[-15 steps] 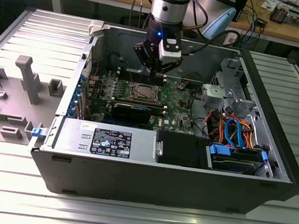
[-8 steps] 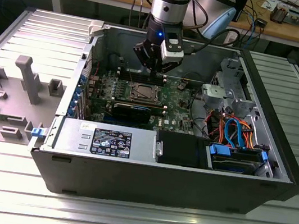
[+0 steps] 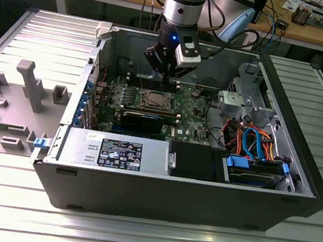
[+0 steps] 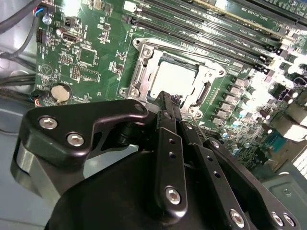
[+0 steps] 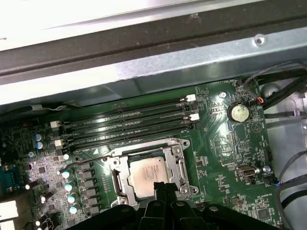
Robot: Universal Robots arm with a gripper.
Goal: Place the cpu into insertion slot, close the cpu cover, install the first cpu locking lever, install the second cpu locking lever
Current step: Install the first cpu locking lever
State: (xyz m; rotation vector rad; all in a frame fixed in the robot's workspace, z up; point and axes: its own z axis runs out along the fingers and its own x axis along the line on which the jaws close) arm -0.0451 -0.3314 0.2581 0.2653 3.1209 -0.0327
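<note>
Now gripper (image 5: pixel 160 187) fingers together, empty — tips by edge of cpu (image 5: pixel 146 173), seated under cpu cover (image 5: pixel 181 165).

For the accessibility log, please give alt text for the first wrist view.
The cpu sits in the insertion slot on a green motherboard, with the silver cpu cover framing it and the black hand poised at the socket's edge. Long black memory slots run between the socket and the case's metal wall; a coin battery sits to one side.
</note>
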